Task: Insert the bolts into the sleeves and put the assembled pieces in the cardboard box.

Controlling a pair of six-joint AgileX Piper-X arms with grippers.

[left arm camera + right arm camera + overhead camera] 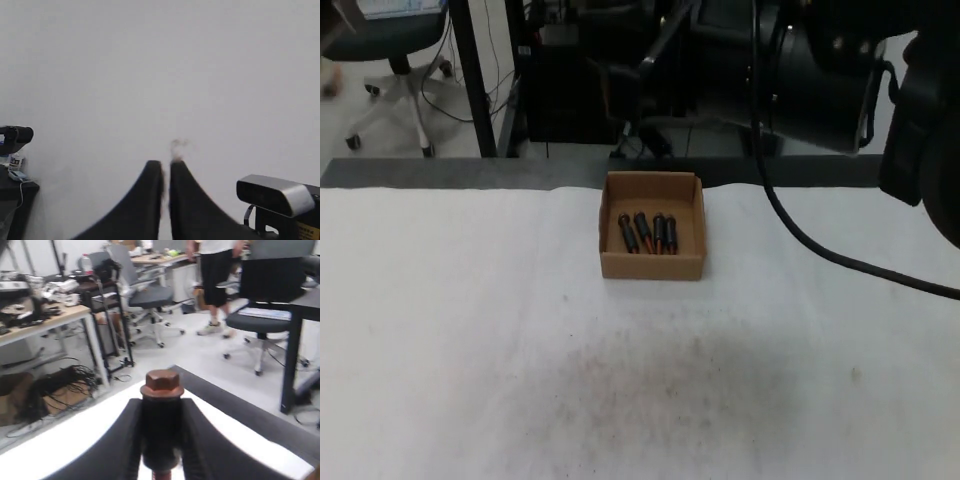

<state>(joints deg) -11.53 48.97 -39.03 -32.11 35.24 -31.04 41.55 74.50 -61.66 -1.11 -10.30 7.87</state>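
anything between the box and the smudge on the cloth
No, in the high view the cloth between the box and the smudge is bare.

Cardboard box (652, 266) on bench (470, 350), far centre; four assembled pieces (642, 232) side by side inside.

The left tool (166, 169) has its two dark fingers (145, 200) slightly apart, nothing between them. The right tool (161, 412) is clamped on a sleeved bolt (161, 382), one finger on each side, the hexagonal head standing clear beyond the fingertips. An arm (920, 130) looms dark at the high view's right edge.
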